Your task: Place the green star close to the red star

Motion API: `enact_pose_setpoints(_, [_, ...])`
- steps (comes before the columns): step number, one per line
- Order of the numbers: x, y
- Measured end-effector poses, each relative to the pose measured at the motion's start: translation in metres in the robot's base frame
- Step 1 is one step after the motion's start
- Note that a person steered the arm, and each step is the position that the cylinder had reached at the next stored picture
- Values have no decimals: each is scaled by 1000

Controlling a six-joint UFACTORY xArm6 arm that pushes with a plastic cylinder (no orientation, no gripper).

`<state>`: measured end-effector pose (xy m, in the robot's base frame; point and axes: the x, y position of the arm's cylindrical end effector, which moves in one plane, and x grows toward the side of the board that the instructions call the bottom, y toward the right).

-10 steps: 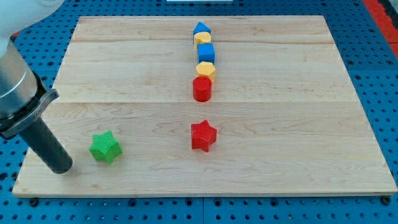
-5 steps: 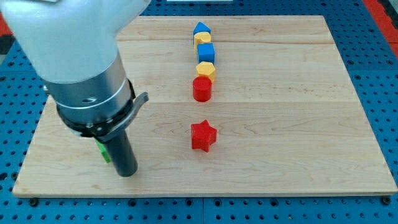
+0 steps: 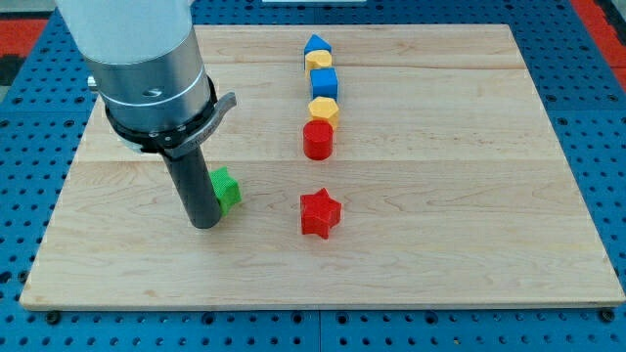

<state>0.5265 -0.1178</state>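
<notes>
Left of the red plastic star, the green plastic star sat touching the fingerless rod's tip — a gap remained to close.

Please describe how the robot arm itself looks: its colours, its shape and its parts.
The arm has a white upper body, then a wide grey metal cylinder with a dark ring and a small lug. Below hangs a straight black round rod ending in my tip. No cables or markings are visible.

Pale wood board, smooth; ridged matt green star.
</notes>
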Motion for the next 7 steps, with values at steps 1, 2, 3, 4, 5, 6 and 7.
enact_pose_setpoints(1, [-2,-9])
enact_pose_setpoints(2, [-12,-57])
enact_pose_setpoints(3, [-29,-59])
enact_pose_setpoints(4, [-62,-59])
enact_pose_setpoints(5, [-61,-59])
enact_pose_setpoints(6, [-60,-26])
enact_pose_setpoints(7, [-60,-13])
